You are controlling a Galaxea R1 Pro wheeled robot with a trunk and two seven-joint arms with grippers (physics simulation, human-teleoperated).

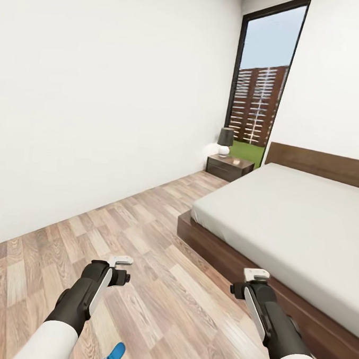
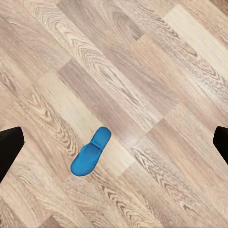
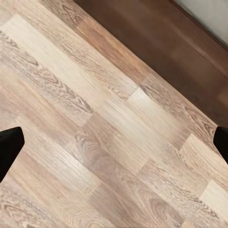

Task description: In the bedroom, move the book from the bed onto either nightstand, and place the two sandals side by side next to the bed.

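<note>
Blue sandal [image 2: 90,158] on floor [image 1: 145,225], near, below left gripper [image 1: 122,269]; bed [image 1: 283,218] right, nightstand [image 1: 229,166] far. Both grippers wide, empty, right gripper [image 1: 250,282] beside bed frame. Sandal-collecting step, apparently: next, driving a little forward, arms held still.

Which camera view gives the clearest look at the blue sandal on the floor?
The left wrist view: the whole blue sandal lies flat on the wood floor, unobstructed. In the head view, part of it peeks in at the bottom edge, beside the left arm.
</note>
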